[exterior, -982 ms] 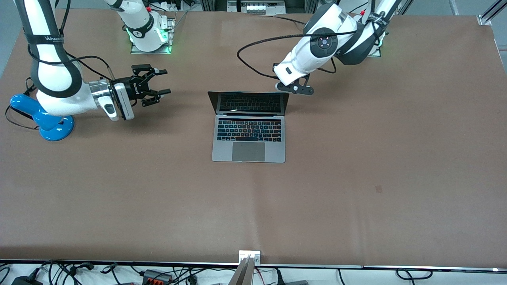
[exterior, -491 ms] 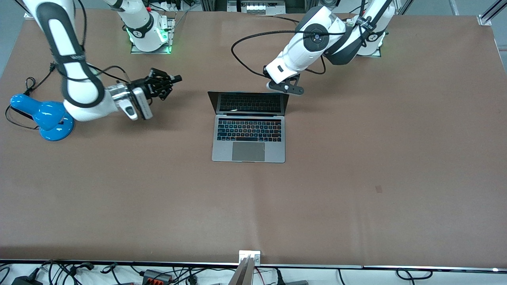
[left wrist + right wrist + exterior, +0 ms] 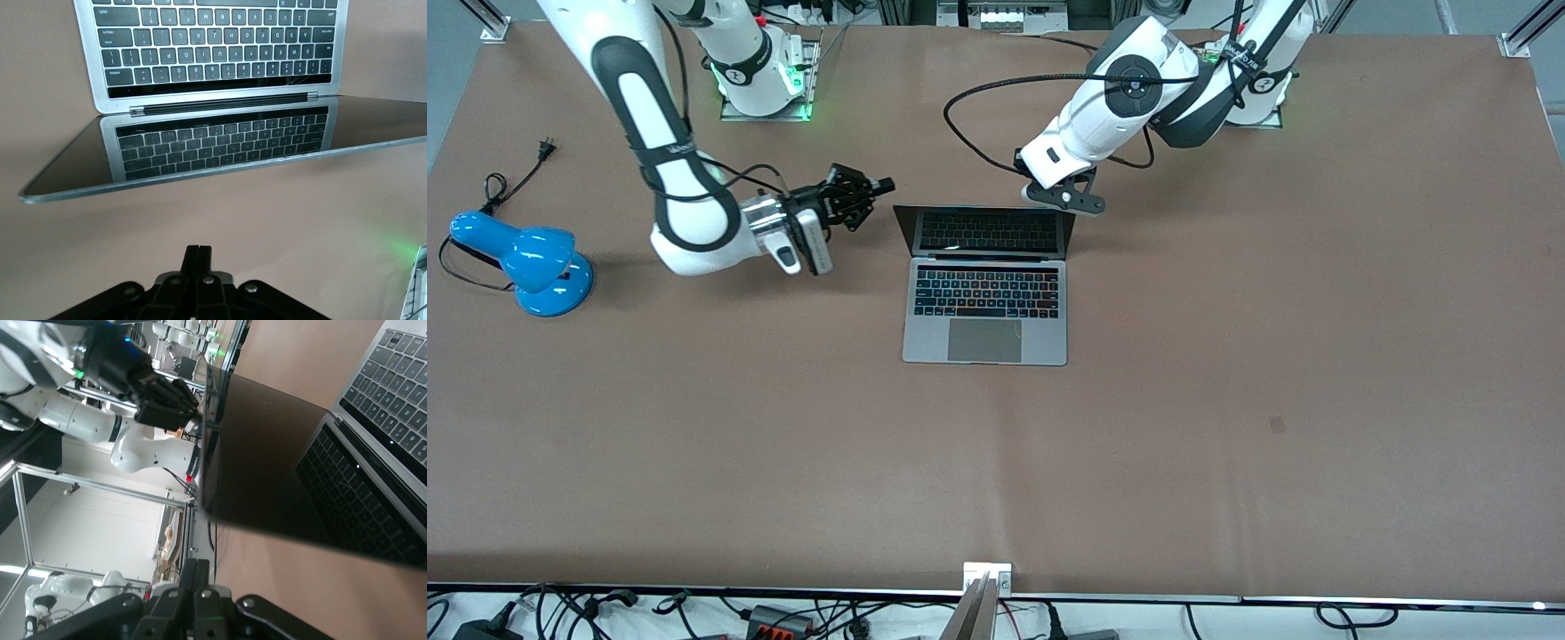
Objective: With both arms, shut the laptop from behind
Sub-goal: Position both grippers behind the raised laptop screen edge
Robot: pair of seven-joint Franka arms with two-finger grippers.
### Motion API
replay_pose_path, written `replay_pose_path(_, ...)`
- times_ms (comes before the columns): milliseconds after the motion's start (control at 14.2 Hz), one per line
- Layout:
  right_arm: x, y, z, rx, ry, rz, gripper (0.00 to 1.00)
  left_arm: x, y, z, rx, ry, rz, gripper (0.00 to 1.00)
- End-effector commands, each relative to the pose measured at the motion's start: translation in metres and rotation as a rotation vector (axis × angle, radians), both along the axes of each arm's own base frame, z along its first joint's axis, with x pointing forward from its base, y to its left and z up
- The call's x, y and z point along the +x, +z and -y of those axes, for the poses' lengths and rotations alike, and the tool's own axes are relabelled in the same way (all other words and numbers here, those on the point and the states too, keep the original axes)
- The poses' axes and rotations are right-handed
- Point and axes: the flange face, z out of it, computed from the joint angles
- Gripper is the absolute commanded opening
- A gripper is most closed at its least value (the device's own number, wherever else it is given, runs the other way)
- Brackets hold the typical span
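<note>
Right gripper (image 3: 879, 187) pinched shut, empty, beside my open laptop (image 3: 985, 286) lid's top corner; left gripper (image 3: 1086, 203) shut too, above the other corner

open laptop (image 3: 985, 289), blue lamp (image 3: 520, 260), brown table (image 3: 1227, 400)

One laptop (image 3: 985, 284) sits on one desk (image 3: 1227, 400). Two arms reach in, each with one gripper: the left gripper (image 3: 1064, 196) and the right gripper (image 3: 863, 197). One blue lamp (image 3: 520, 260) stands there.
</note>
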Motion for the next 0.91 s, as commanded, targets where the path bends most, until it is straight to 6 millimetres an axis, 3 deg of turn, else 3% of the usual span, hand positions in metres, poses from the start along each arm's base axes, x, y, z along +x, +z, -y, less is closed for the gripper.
replay_pose_path(0, -0.001, -0.007, -0.019, -0.027, -0.045, -0.025, 0.00, 0.000, 0.002, 0.003, -0.015, 0.004, 0.001, 0.00)
replay_pose_path(561, 0.021, 0.006, -0.029, -0.066, -0.084, -0.021, 0.00, 0.000, 0.002, 0.003, -0.016, 0.003, 0.003, 0.00)
replay_pose_path(842, 0.023, 0.001, -0.033, -0.090, -0.088, -0.010, 0.00, 0.002, 0.004, 0.004, -0.020, 0.005, 0.006, 0.00)
